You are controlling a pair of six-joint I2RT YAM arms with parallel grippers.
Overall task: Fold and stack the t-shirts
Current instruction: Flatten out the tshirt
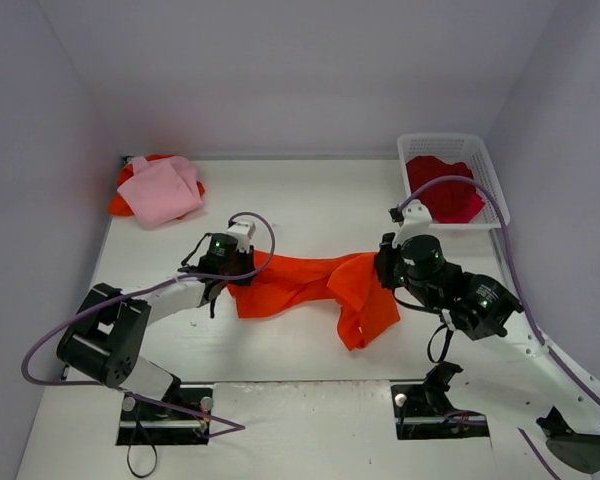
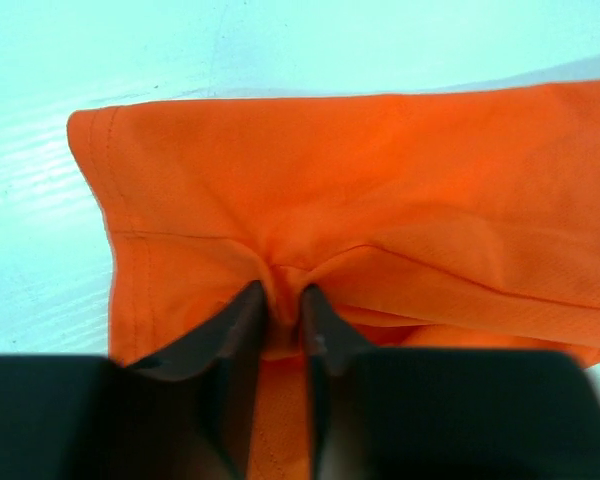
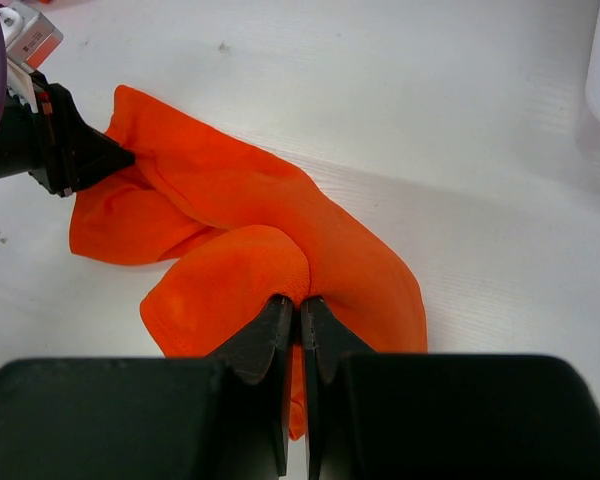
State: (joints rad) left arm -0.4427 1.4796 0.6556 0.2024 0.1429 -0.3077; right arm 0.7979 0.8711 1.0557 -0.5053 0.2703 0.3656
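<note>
An orange t-shirt (image 1: 310, 285) lies bunched and stretched across the middle of the table. My left gripper (image 1: 232, 268) is shut on its left end; the cloth puckers between the jaws in the left wrist view (image 2: 280, 300). My right gripper (image 1: 383, 268) is shut on a fold at its right end, seen pinched in the right wrist view (image 3: 300, 303). The shirt's right part hangs down toward the front (image 1: 365, 320). A folded pink t-shirt (image 1: 162, 188) lies on an orange one (image 1: 118, 203) at the back left.
A white basket (image 1: 488, 178) at the back right holds a red t-shirt (image 1: 443, 190). White walls close in the table on the left, back and right. My left gripper also shows in the right wrist view (image 3: 120, 157).
</note>
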